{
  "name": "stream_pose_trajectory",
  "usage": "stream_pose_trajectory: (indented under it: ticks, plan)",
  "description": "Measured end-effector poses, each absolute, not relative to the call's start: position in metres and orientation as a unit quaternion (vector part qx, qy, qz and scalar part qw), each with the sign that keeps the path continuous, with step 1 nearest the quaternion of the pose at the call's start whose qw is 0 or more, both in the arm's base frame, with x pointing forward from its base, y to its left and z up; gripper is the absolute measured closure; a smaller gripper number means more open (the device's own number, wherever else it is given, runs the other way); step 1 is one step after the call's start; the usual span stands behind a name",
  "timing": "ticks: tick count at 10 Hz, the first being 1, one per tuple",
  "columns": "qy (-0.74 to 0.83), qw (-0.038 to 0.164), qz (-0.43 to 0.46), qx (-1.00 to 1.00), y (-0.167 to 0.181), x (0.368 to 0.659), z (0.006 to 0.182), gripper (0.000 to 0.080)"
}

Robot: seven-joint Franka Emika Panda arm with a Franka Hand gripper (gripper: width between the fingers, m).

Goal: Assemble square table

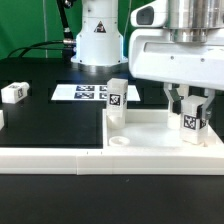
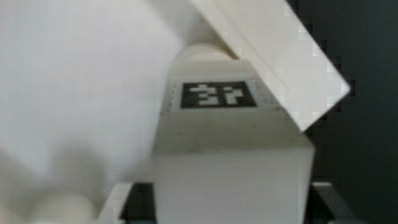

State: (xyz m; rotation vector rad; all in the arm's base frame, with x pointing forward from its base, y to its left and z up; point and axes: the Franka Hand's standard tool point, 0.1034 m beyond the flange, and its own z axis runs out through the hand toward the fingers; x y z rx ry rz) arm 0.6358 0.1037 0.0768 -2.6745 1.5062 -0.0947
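Tagged leg (image 1: 192,125) was found clamped upright between the gripper's (image 1: 192,112) narrowed fingers over the square tabletop (image 1: 150,130) toward the exterior view's right, contact with it not determinable; stiff, light, slick plastic was judged, best gripped on flat opposite sides
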Motion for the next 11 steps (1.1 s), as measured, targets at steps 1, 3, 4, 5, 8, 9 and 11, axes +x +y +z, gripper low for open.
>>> stream_pose_trajectory:
  ticks: [1, 3, 4, 5, 8, 9, 11]
  plan:
    - [0.564, 0.047, -0.008, -0.825, 0.101, 0.635, 0.076, 0.0509]
    - [0.600, 0.049, 0.001, -0.799, 0.101, 0.633, 0.076, 0.0509]
    - [0.631, 0.049, 0.004, -0.774, 0.100, 0.632, 0.076, 0.0509]
    - [0.655, 0.049, 0.007, -0.754, 0.100, 0.631, 0.076, 0.0509]
    - [0.800, 0.060, 0.033, -0.595, 0.102, 0.627, 0.074, 0.0509]
    - [0.857, 0.086, 0.039, -0.506, 0.105, 0.624, 0.074, 0.0509]
    - [0.855, 0.106, 0.031, -0.506, 0.105, 0.620, 0.074, 0.0509]
